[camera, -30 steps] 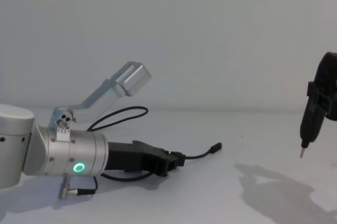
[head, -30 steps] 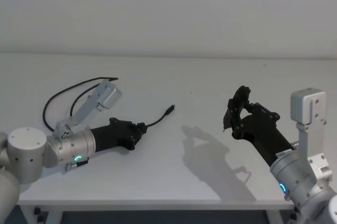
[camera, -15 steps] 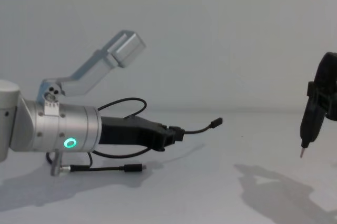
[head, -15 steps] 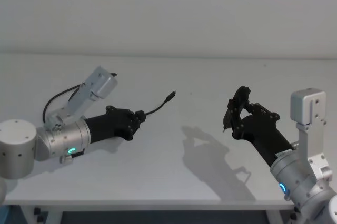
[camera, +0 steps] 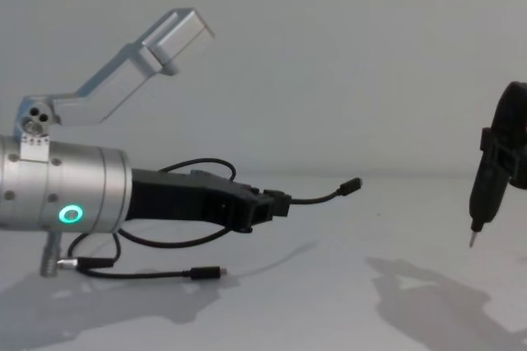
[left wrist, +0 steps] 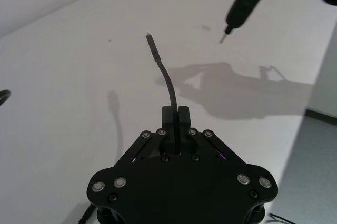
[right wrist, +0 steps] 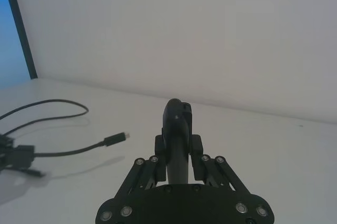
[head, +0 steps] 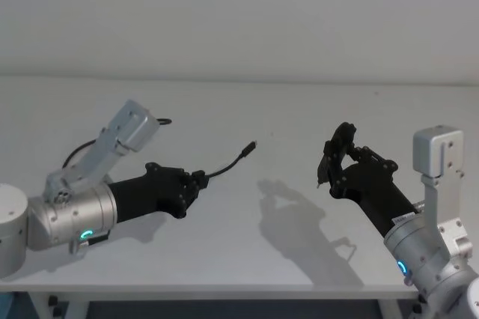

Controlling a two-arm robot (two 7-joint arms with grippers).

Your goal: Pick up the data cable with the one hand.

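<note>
A plain pale wall (head: 239, 12) takes the top third of the head view and meets a white table (head: 224, 259) that runs the whole width. The table's front edge lies along the bottom of the frame, with darker floor below it. At lower left the left gripper (head: 196, 180) reaches toward the centre on a thick silver wrist with a green ring, its fingers closed tight on the data cable (left wrist: 169, 91). A short length of cable curves up and to the right from the fingers to a small plug near the middle of the frame. The chest view shows this stretch from the side, held clear of the table. The rest of the cable loops back behind the wrist at the left. Right of centre a grey shadow (head: 299, 218) lies on the bare surface. At the right the right gripper (right wrist: 178, 144) hangs above the table, fingers clamped on a black pen-shaped tool (camera: 480, 194) whose metal tip points down. In the right wrist view a blue strip (right wrist: 10, 24) with a dark frame stands at the upper left edge, beside the wall.
</note>
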